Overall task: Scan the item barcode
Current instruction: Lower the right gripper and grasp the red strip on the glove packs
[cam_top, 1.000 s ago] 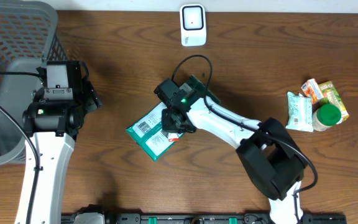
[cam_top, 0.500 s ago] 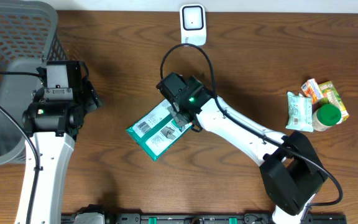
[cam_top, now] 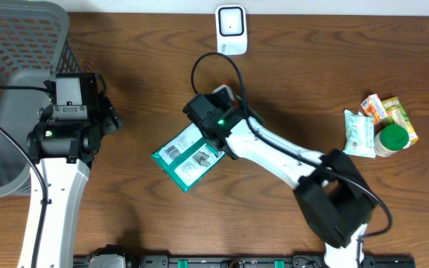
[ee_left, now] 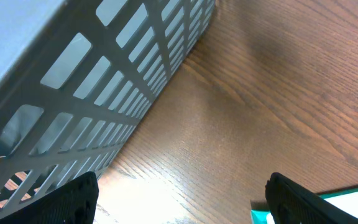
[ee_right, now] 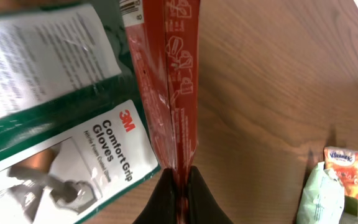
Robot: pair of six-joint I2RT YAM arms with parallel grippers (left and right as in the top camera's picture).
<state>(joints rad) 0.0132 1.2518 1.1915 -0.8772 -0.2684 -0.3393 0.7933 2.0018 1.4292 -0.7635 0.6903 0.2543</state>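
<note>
My right gripper is shut on the edge of a thin red packet, which it holds edge-on above the table. In the overhead view that gripper hangs over the table's middle, and a bit of the packet shows on its far side. The white scanner stands at the back edge, well apart from the packet. A green 3M gloves package lies flat just left of the gripper, its barcode label up. My left gripper is open and empty beside the grey basket.
The grey mesh basket fills the back left corner. At the right edge lie a tissue pack, small cartons and a green-lidded bottle. A black cable loops above the right wrist.
My right gripper has lifted the red packet off the gloves package and turned it toward the back of the table. The left arm has not moved.
</note>
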